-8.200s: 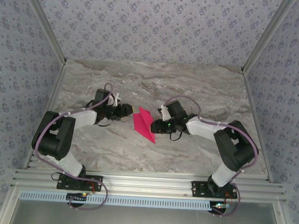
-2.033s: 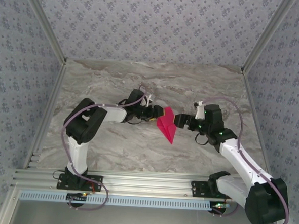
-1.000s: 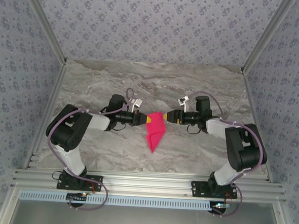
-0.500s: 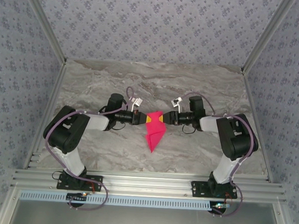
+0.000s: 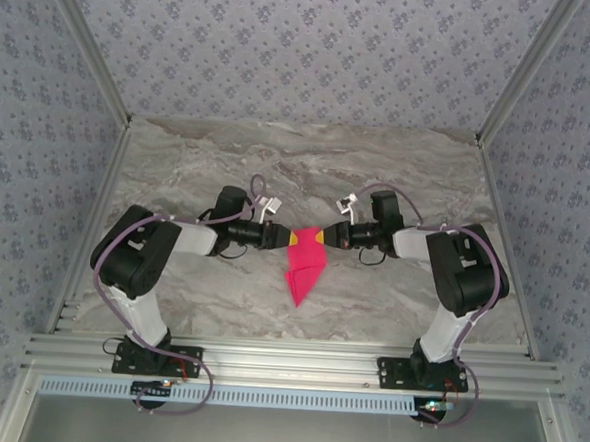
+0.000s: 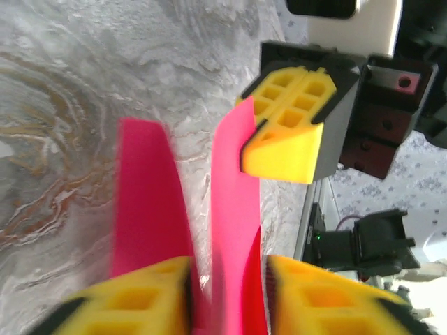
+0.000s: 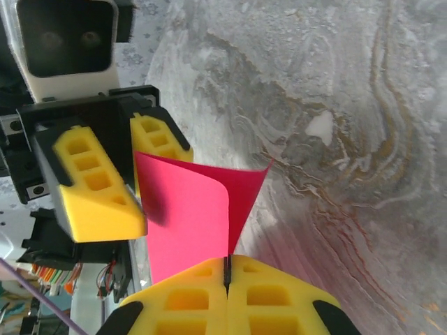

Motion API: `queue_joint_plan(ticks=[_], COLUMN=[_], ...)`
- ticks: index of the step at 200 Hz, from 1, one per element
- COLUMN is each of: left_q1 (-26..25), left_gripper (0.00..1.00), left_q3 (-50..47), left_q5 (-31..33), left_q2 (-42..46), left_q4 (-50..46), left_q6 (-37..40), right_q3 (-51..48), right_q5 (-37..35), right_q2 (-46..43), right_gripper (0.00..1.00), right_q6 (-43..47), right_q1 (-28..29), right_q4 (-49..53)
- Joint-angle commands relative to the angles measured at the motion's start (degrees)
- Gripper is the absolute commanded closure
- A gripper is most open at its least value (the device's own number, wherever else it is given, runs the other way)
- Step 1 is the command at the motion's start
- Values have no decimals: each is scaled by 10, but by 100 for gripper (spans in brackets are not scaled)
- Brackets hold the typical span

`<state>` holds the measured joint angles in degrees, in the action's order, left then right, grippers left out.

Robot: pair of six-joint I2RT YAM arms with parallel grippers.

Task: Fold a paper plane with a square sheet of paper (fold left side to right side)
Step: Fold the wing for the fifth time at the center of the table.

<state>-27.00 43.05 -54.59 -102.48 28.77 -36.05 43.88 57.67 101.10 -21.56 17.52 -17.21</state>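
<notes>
Marble counter [image 5: 390, 307], both arms meeting at a pink paper [image 5: 302, 270] around the middle.
Top view: left end effector [image 5: 286, 238] and right end effector [image 5: 325, 237] flank its wide end, with its point aimed toward the arm bases. Left wrist: pads parted, paper passing between them. Right wrist: pads clamped tight on the paper's edge.

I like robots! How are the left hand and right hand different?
The left hand has its fingers apart, with the pink paper between them; the right hand has its fingers shut, pinching the paper's edge. The left hand reaches in from the left, the right hand from the right. Both have yellow fingers.
</notes>
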Motion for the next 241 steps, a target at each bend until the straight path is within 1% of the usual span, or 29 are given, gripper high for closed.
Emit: queue_joint_plan(ticks=[1, 13, 18, 33, 45, 63, 82, 107, 129, 166, 175, 199, 215, 241], left_q1=[11, 14, 14, 12, 0, -49, -119, -202, -245, -288, -299, -331, -344, -358], left_gripper=[51, 40, 38, 35, 35, 35, 36, 37, 36, 35, 35, 34, 33, 33], left_q3=[12, 5, 3, -3, -3, 1, 0, -4, -9, 8, 19, 46, 56, 71], left_q5=[44, 101, 131, 199, 249, 321, 367, 430, 470, 516, 530, 594, 631, 661], left_q2=[34, 72, 94, 162, 212, 263, 287, 288, 274, 234, 221, 188, 170, 137], left_q4=[-65, -101, -125, -185, -236, -301, -340, -366, -362, -362, -372, -402, -413, -419], left_q6=[38, 51, 64, 95, 122, 160, 172, 169, 152, 149, 152, 157, 153, 151], right_q3=[6, 10, 12, 17, 26, 53, 79, 114, 145, 165, 168, 177, 183, 191], right_q5=[-38, -62, -71, -101, -127, -156, -168, -185, -210, -223, -226, -233, -236, -239], right_q2=[-26, -37, -41, -57, -65, -57, -44, -34, -28, -14, -11, -5, 0, 9], right_gripper=[100, 100, 100, 100, 100, 100, 100, 100, 100, 100, 100, 100, 100, 100], right_q6=[2, -10, -18, -38, -56, -77, -106, -124, -125, -140, -159, -170, -173, -175], right_q1=[1, 2, 3, 8, 13, 22, 28, 40, 54, 64, 66, 71, 73, 78], right_q4=[52, 76, 87, 111, 133, 181, 209, 241, 283, 303, 305, 308, 314, 317])
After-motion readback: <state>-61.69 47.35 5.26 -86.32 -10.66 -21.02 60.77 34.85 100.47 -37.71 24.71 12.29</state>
